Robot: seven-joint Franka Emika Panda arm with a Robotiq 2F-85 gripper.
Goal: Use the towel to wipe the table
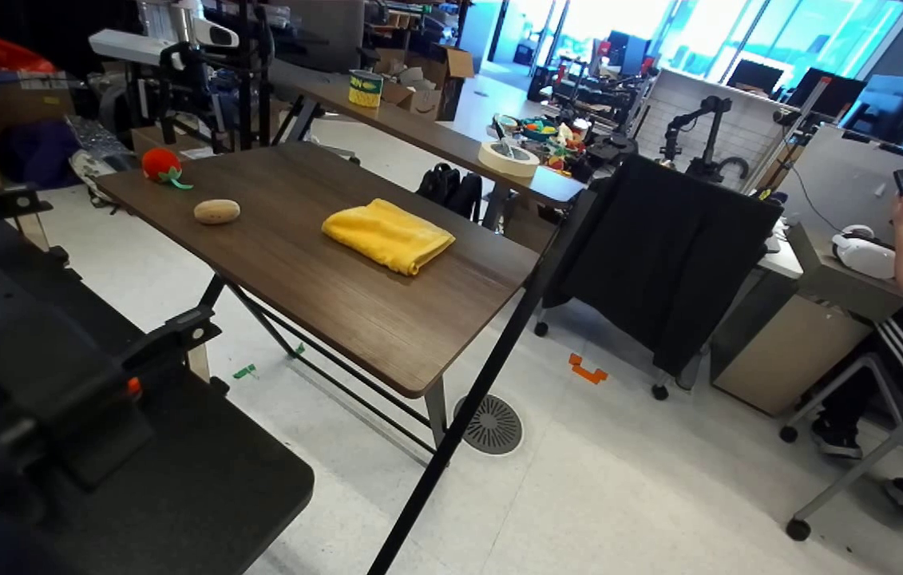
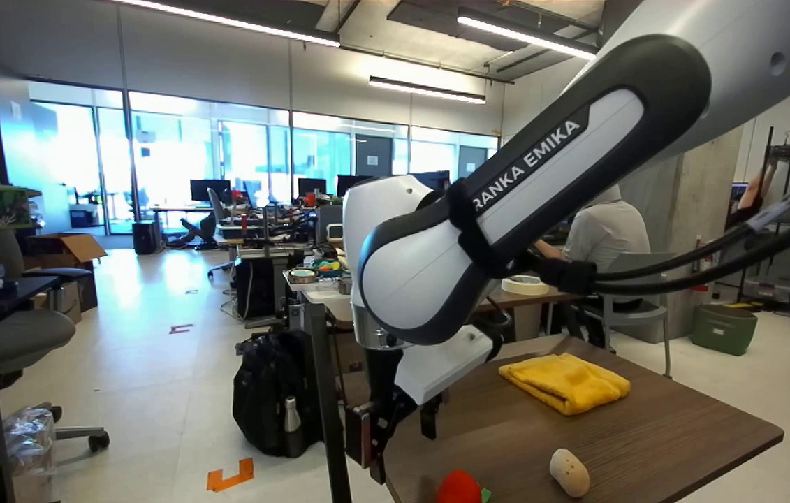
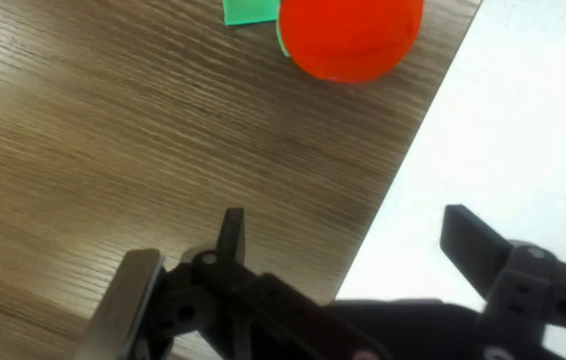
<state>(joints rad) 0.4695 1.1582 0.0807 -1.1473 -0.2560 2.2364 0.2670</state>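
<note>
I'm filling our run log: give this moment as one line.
mustard-yellow folded cloth towel: on dark brown rectangular wood-grain table, not held | black two-finger gripper: open, empty, near table edge | wiping: not underway

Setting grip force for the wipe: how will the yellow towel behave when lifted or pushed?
The towel looks soft and rumpled, so it will probably sag when lifted. Its folds may open if only the top is pinched. Lying flat on the table, it seems unlikely to roll.
</note>
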